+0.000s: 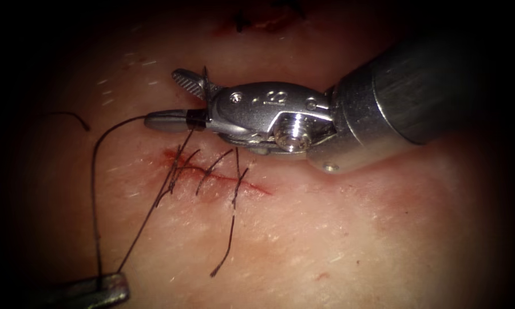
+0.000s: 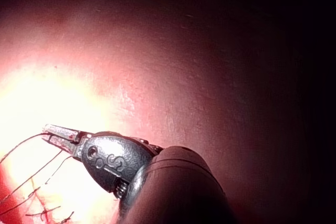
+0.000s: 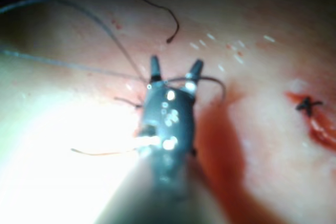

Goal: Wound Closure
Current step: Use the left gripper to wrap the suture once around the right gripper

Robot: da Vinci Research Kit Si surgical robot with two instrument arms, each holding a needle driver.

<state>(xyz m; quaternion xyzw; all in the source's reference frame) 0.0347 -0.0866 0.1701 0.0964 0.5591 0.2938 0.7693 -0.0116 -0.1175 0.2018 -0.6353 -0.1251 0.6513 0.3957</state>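
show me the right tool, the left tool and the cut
right tool [image 1: 183, 102], endoscope view, midway between its open jaws
left tool [image 1: 106, 288], endoscope view, jaws shut on the thread
cut [image 1: 256, 187], endoscope view, its right end

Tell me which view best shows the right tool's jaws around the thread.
The endoscope view: the right tool appears side-on, jaws open, with the thread running up from the left tool between them, beside the stitched cut. The right wrist view shows the same tool from behind, jaws spread, thread blurred. The left wrist view shows thread at the left tool.

The right tool [image 1: 180, 100], fingers apart, straddles the thread [image 1: 149, 214] above the cut [image 1: 220, 174]; the left tool [image 1: 106, 286] grips thread.
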